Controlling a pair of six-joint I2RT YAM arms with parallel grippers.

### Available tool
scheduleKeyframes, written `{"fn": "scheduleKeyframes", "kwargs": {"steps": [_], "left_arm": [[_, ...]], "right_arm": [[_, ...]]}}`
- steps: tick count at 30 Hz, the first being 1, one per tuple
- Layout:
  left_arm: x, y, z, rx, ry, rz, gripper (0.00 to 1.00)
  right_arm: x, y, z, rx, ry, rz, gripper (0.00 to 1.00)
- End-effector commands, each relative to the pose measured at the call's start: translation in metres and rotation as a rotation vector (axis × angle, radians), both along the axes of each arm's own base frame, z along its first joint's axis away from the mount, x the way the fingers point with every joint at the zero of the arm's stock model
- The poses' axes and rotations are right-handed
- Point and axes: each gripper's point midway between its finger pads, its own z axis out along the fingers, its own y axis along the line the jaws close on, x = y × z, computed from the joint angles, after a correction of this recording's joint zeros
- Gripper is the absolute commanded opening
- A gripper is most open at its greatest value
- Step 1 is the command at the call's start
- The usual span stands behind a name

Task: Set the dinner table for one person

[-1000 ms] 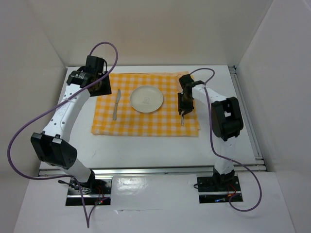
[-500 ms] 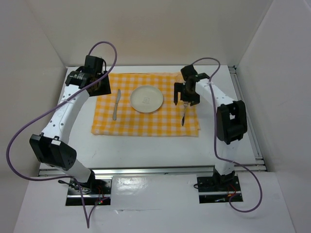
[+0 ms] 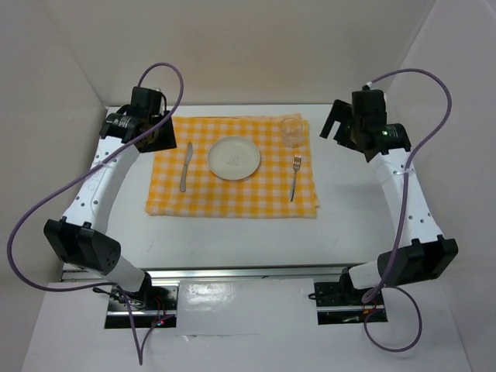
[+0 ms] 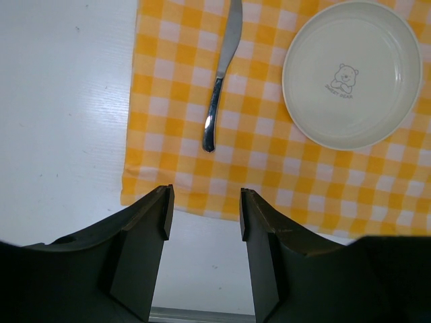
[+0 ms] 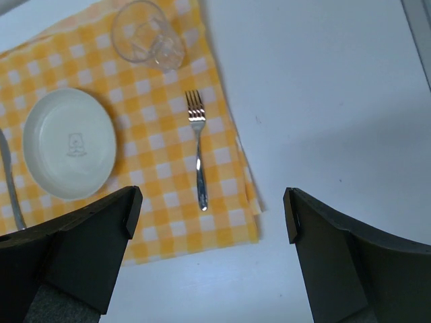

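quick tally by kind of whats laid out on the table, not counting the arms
plate: 1
knife: 1
fork: 1
drinking glass: 1
yellow-and-white checked cloth: 1
total: 5

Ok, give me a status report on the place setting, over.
Left gripper open, empty. Right gripper open, empty. Dinner table carries checked cloth with plate, knife, fork, glass. Nothing in the way.

Fork [image 5: 197,149], plate [image 5: 69,153] and glass [image 5: 147,33] rest on checked cloth [image 5: 158,158] atop dinner table [image 5: 323,101].
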Motion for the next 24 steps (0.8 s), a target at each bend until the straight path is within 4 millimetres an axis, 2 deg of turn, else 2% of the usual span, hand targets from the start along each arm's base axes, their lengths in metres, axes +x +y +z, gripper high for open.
{"fn": "scheduleKeyframes", "kwargs": {"steps": [1,5,10,21,24], "left_arm": [[-0.001,-0.005,0.031,-0.048,-0.083,-0.019,0.60],[-0.003,-0.009,0.028,-0.066,-0.072,-0.025,0.60],[-0.005,-0.014,0.035,-0.099,-0.094,-0.040,0.60],[-0.014,-0.027,0.084,-0.197,-0.312,-0.104,0.60],[-0.015,-0.029,0.085,-0.207,-0.319,-0.115,0.60]], "right_arm": [[-0.019,-0.009,-0.032,0.027,0.101,-0.034,1.00],[-0.032,-0.018,-0.058,0.045,0.169,-0.051,1.00],[-0.034,-0.020,-0.066,0.052,0.180,-0.054,1.00],[-0.031,-0.023,-0.076,0.047,0.179,-0.057,1.00],[-0.033,-0.023,-0.080,0.046,0.188,-0.057,1.00]]}}
